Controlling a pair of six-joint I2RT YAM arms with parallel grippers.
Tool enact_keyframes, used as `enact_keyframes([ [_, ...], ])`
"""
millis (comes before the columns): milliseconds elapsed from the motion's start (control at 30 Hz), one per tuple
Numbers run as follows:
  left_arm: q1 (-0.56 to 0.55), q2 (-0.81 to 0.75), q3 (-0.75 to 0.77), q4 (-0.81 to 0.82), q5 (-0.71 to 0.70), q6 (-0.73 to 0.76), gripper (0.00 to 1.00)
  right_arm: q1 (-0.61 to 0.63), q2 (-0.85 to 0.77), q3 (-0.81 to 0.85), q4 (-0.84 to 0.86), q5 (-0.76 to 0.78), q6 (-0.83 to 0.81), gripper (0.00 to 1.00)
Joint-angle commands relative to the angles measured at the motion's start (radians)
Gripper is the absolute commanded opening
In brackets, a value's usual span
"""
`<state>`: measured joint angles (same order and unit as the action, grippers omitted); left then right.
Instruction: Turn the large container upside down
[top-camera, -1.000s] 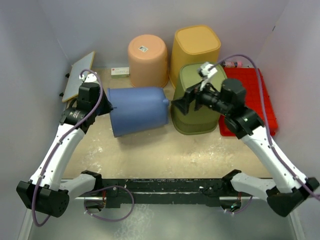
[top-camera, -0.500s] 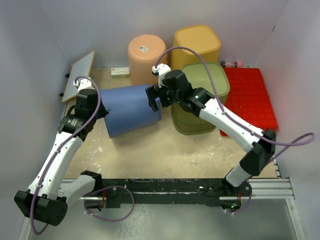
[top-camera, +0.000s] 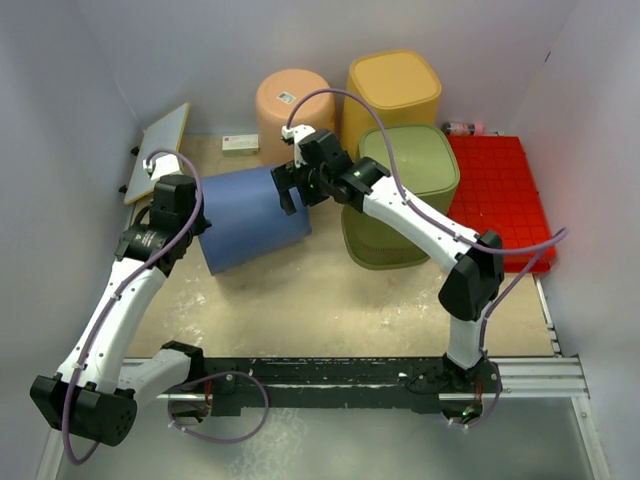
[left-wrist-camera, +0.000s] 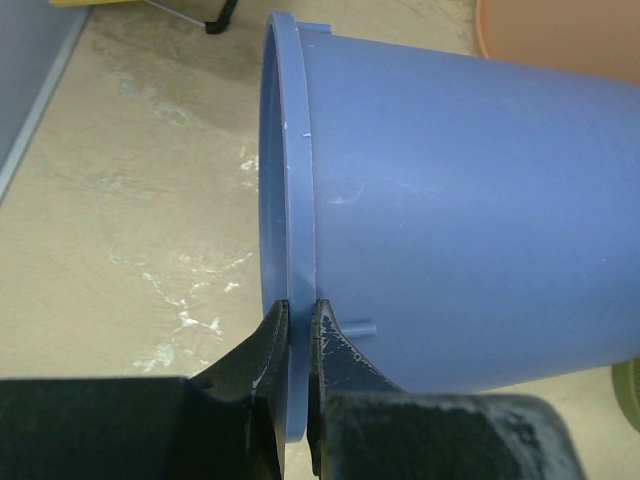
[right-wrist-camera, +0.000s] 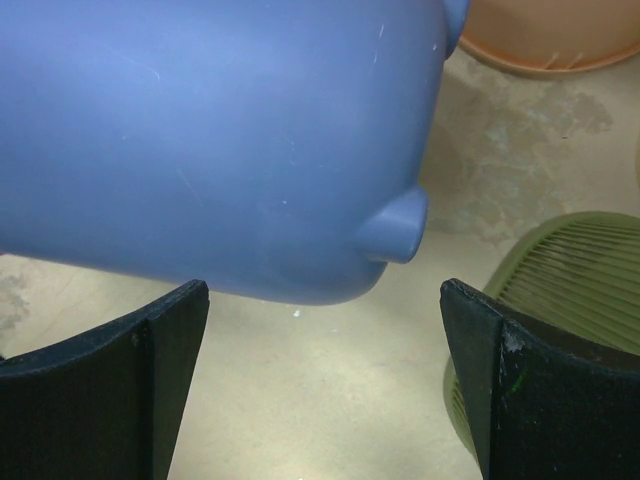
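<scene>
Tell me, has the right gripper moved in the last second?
Yes. The right gripper has swung left, off the green bin, which stayed put, and now stands open at the blue bucket's closed end.

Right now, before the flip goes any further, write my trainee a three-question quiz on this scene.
1. True or false: the left tool is shut on the rim of the blue container.
2. Pick one. The right tool is: A) open, at the container's closed end; B) shut on the container's rim; C) out of every view.
3. Fill the blank: the blue container is neither upright nor upside down; it is on its ____.

Key: 1 true; 2 A; 3 side.
</scene>
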<state>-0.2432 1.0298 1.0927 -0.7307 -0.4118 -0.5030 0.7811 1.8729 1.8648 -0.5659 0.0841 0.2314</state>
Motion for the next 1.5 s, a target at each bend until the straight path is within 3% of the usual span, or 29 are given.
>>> enact_keyframes([
  [0, 0.028, 0.026, 0.009, -0.155, -0.105, 0.086, 0.00, -0.018, 0.014, 0.065, 0.013, -0.085, 0.033, 1.00],
  [333, 0.039, 0.019, 0.005, -0.174, -0.133, 0.092, 0.00, -0.053, 0.097, 0.107, 0.039, -0.194, 0.079, 1.00],
  [967, 0.040, 0.033, -0.006, -0.152, -0.077, 0.086, 0.00, -0.071, 0.127, 0.026, 0.196, -0.431, 0.176, 1.00],
  [1467, 0.039, 0.049, -0.033, -0.067, 0.120, 0.032, 0.00, -0.070, -0.072, -0.153, 0.510, -0.653, 0.355, 1.00],
])
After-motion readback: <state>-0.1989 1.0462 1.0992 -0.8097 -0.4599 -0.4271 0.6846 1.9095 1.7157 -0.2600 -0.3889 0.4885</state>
